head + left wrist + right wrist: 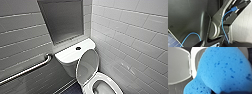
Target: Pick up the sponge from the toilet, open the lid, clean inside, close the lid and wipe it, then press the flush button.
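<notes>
Right, starting with the head view: the toilet (75, 65) sits in the corner against a white tiled wall (135, 37). The lid (87, 65) stands raised, tilted back against the tank, and shows me its greyish hollow underside. The flush button (78, 48) is a small dark round spot in the middle of the white tank top (68, 55). Below the lid, the seat (113, 81) rings the open bowl (103, 88); its inside looks shaded grey and I cannot tell what it holds. A metal grab bar (25, 71) runs along the other wall, below a dark recess (62, 21), and a patch of dark floor (72, 90) shows beside the toilet base.

On the left wrist view I see mostly my own dark housing, with a blue cable (224, 25) looping across it. I cannot tell the state of the left gripper (212, 44).

On the right wrist view the sponge (224, 69) looms very close. It is bright blue, pitted with darker pores, and has two rounded lobes. It hangs in the air over the toilet, with the raised lid and the white seat rim behind it. The fingers of the right gripper (226, 92) appear clamped on its near edge.
</notes>
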